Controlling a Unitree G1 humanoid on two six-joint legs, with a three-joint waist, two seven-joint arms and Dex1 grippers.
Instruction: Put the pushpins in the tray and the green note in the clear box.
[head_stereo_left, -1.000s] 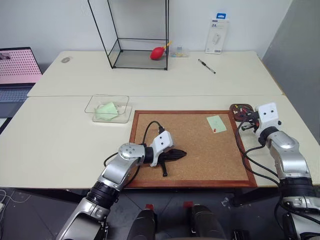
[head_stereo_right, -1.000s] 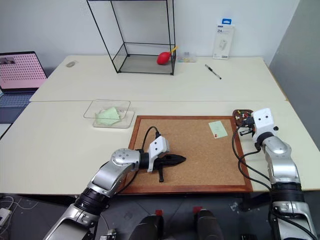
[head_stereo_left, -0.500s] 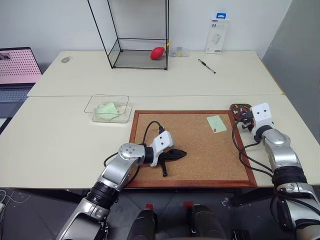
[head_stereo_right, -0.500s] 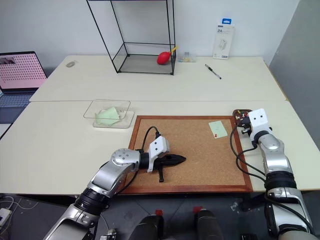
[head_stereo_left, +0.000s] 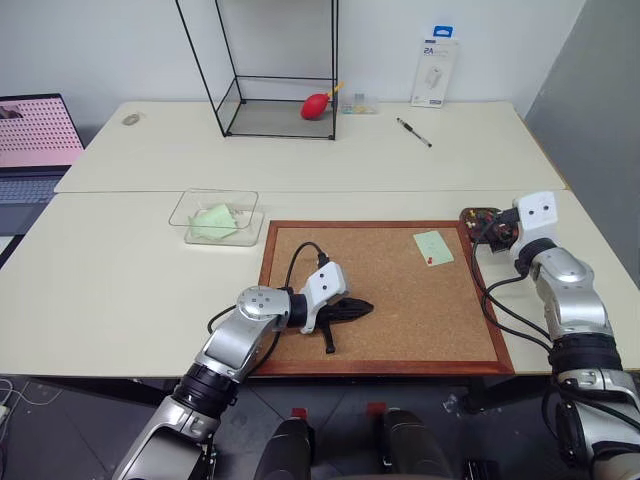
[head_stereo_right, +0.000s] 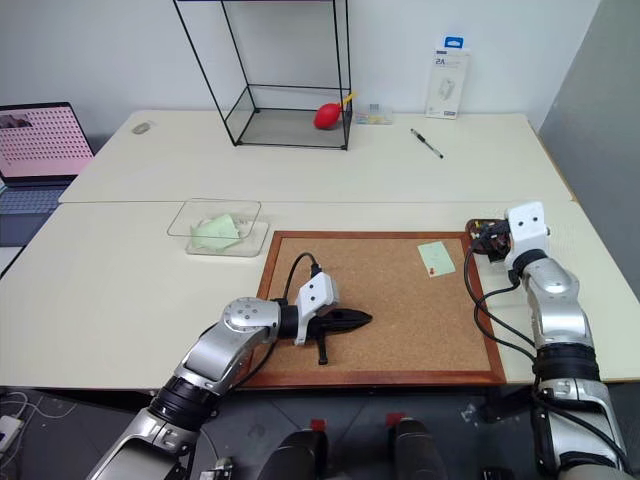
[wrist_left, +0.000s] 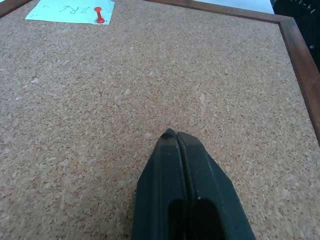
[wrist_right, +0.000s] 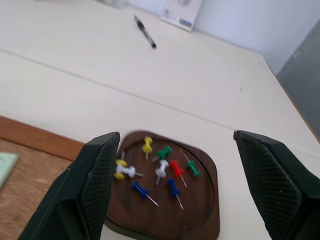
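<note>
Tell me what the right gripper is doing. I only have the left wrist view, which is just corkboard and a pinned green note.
Observer: The right gripper hangs open over the tray, holding nothing.
Operator: Any pins in that tray?
Observer: Yes, several pushpins lie in it: yellow, white, green, red and blue.
Operator: And the clear box?
Observer: The clear box sits off the corkboard's far left corner, with a wrinkled pale green sheet inside.

Right gripper (wrist_right: 172, 190) risen above the tray (wrist_right: 200, 220), shifted slightly right; fingers (wrist_right: 97, 175) now spread wide.
</note>
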